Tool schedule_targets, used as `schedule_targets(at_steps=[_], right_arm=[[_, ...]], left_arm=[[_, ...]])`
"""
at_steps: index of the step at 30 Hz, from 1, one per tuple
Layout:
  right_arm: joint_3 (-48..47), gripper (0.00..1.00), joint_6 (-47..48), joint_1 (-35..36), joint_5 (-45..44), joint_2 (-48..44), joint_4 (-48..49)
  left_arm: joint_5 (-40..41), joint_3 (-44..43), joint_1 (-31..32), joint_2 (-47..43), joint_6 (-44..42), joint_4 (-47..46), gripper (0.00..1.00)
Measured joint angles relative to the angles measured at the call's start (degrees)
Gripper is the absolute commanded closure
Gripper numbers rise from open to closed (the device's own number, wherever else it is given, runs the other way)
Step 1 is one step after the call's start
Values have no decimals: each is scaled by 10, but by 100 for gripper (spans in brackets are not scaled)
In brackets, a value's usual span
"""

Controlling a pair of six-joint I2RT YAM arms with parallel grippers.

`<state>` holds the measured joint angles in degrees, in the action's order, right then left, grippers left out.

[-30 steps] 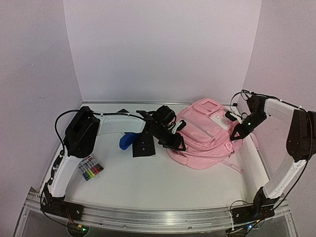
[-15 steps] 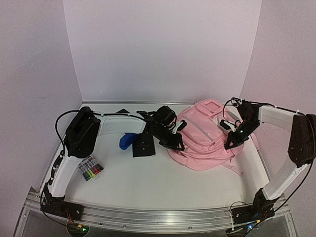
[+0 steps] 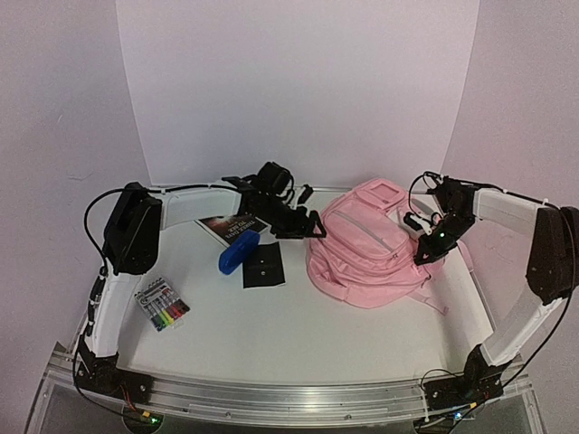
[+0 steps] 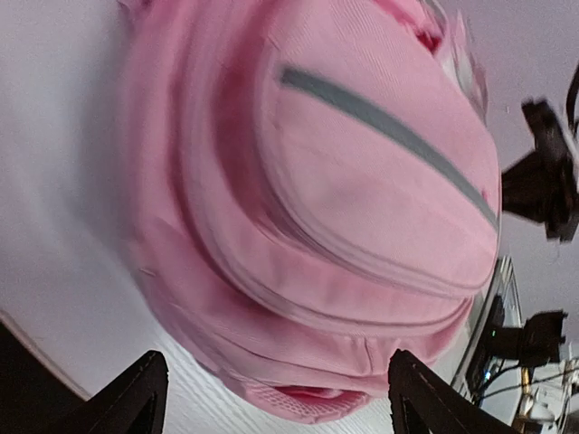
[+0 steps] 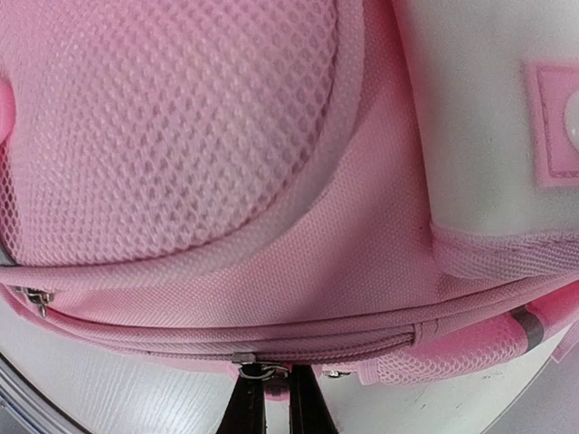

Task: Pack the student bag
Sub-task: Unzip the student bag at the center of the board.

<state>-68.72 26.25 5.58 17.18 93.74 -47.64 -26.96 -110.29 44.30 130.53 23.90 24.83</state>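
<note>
So the right gripper is pinching the student bag zip pull near the right edge, left gripper is hanging wide open.

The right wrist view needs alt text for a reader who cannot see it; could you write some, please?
Close-up of the pink student bag filling the frame, mesh pocket upper left, pale panel upper right. At the bottom edge the right gripper, nearly shut, sits at a zip pull.
</note>
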Motion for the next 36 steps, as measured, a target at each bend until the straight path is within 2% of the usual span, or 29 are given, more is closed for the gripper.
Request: schedule_targets(at_steps=[4,8,12,13,16,20,23,30,33,36], right_arm=[[2,100,-1,0,-5,-2,4],[2,100,-12,0,-6,-2,6],[2,100,-22,0,-6,-1,9],[2,100,-23,0,-6,1,9],[-4,100,-26,0,-6,12,8],[-30,100,-29,0,-7,41,-3],[-75,100,-35,0,-7,76,-19],[-210,100,-51,15,-23,160,-15],[-208,100,-52,23,-34,154,1],[-139,100,-55,28,-42,115,31]], left_arm=[[10,-71,-53,24,25,6,30],[-6,-148,-72,83,42,-16,32],[-45,-141,-63,116,58,-42,33],[-55,-130,-59,120,61,-52,37],[-81,-105,-51,121,69,-59,61],[-104,-78,-42,119,77,-85,82],[-109,-27,-40,102,90,-118,98],[-69,88,-36,40,179,-190,100],[-44,107,-36,31,218,-210,100],[-22,130,-33,23,256,-239,100]])
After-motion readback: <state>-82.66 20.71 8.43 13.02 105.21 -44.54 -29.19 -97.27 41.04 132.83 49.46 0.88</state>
